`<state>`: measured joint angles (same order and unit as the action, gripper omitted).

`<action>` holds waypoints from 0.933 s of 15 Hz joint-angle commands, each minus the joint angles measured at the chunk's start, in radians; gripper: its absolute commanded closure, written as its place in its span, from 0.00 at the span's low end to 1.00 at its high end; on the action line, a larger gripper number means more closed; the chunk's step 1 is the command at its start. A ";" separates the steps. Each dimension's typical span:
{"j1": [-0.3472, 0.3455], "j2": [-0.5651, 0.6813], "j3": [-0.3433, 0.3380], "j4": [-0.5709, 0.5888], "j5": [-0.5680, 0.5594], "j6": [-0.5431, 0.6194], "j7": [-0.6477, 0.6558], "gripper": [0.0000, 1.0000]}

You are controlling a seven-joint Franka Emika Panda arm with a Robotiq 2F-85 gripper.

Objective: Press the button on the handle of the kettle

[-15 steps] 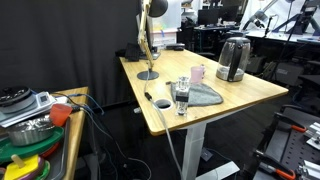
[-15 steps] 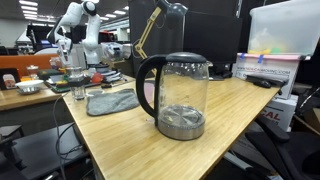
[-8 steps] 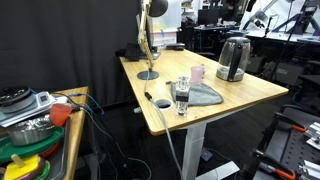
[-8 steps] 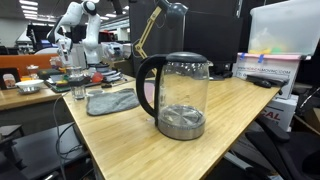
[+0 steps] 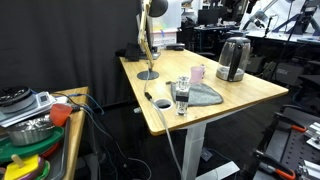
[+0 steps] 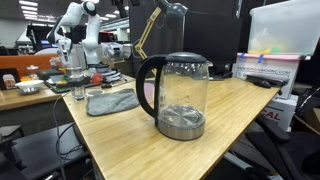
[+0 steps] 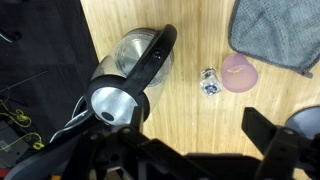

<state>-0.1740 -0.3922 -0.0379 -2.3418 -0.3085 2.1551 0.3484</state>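
A glass kettle [image 6: 181, 95] with a black handle [image 6: 145, 85] stands on the wooden table [image 6: 230, 120]. In an exterior view it stands near the far right edge [image 5: 232, 59]. In the wrist view the kettle [image 7: 133, 52] lies below me at the upper left, with its handle [image 7: 155, 60] running diagonally. My gripper [image 7: 185, 150] is open and empty, hanging well above the table to the right of the kettle. The white arm [image 6: 78, 20] shows at the far end of the table; the button shows as a small round spot on the kettle's handle.
A pink cup [image 7: 240, 72], a grey cloth [image 7: 280, 35] and a small clear object [image 7: 209, 83] lie right of the kettle. A glass [image 5: 181, 97] and a lamp stand [image 5: 148, 72] are on the table. A side table with clutter [image 5: 30, 125] stands beside it.
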 commanded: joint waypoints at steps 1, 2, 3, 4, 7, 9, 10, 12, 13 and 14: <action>-0.022 0.020 0.009 0.008 -0.020 0.019 0.030 0.00; -0.025 0.031 0.003 0.015 -0.009 0.015 0.038 0.00; -0.038 0.044 -0.006 0.018 -0.002 0.016 0.070 0.00; -0.048 0.053 -0.012 0.019 0.003 0.014 0.100 0.00; -0.074 0.068 -0.043 0.017 0.026 0.002 0.149 0.00; -0.083 0.053 -0.052 0.002 0.035 -0.007 0.174 0.00; -0.090 0.043 -0.047 -0.010 0.017 0.005 0.204 0.00; -0.084 0.055 -0.051 -0.001 0.015 0.001 0.185 0.00; -0.084 0.055 -0.050 -0.003 0.015 0.001 0.191 0.00; -0.084 0.055 -0.050 -0.003 0.015 0.001 0.191 0.00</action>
<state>-0.2485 -0.3372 -0.0963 -2.3464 -0.2980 2.1583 0.5431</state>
